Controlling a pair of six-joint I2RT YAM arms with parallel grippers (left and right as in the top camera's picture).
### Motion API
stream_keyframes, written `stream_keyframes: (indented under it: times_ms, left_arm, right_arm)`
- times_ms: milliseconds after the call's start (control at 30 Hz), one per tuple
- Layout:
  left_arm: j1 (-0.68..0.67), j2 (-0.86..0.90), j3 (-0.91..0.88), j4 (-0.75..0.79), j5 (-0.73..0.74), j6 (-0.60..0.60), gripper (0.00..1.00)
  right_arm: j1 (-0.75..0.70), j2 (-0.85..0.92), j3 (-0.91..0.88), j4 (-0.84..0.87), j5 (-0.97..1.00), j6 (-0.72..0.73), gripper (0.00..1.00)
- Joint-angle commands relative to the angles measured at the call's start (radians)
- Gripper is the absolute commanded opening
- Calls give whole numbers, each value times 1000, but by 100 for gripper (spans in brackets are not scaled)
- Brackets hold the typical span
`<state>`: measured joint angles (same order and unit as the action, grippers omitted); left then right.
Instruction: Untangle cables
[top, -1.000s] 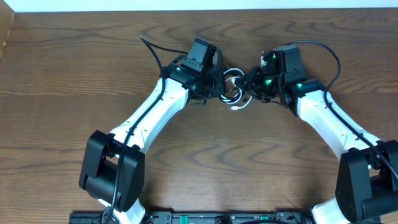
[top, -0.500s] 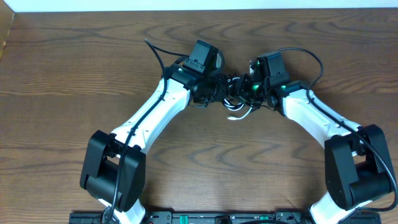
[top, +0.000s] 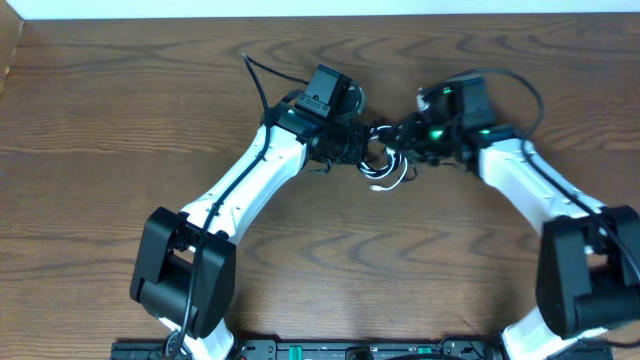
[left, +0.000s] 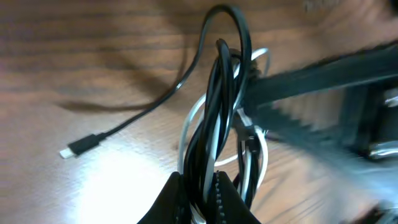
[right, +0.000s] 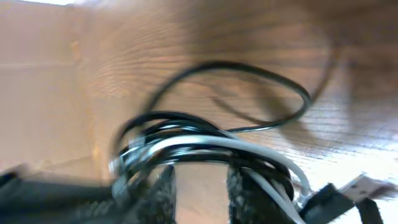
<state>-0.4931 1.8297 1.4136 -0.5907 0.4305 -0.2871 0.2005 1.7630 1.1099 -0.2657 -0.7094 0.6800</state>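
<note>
While the cables (top: 384, 163) are bunched in one knot between your two grippers, over the far middle of the table (top: 100, 120), any hard pull is a risk. The black cord (left: 217, 106) is wound in loops together with the white cord (left: 188, 127). One black tail runs off to a plug (left: 78, 148) hanging above the wood. Your left gripper (left: 200, 190) is pressed together on the bundle, with both cords in its bite. Your right gripper (right: 200, 186) shows a gap between its fingers, the loops lying across their tips. Through the blur I cannot tell whether it pinches anything. If you draw the arms apart with both cords clamped, I judge the loops will cinch tighter, or a thin cord will slip free.
</note>
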Motion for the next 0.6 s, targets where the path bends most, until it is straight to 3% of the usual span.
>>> stream_keyframes:
  times_ms: [0, 200, 433, 567]
  left_arm:
    - [6, -7, -2, -19, 28, 237, 7]
    - [6, -18, -2, -30, 204, 469, 7]
    - [6, -55, -1, -6, 296, 523, 7]
    - [7, -94, 1, 13, 296, 523, 7]
  right_arm:
    - [-74, -111, 2, 2, -206, -149, 26]
    - [-180, -283, 2, -112, -226, -304, 52]
    - [-187, -296, 2, -301, -153, -480, 52]
    - [-188, -296, 2, -356, -79, -506, 52]
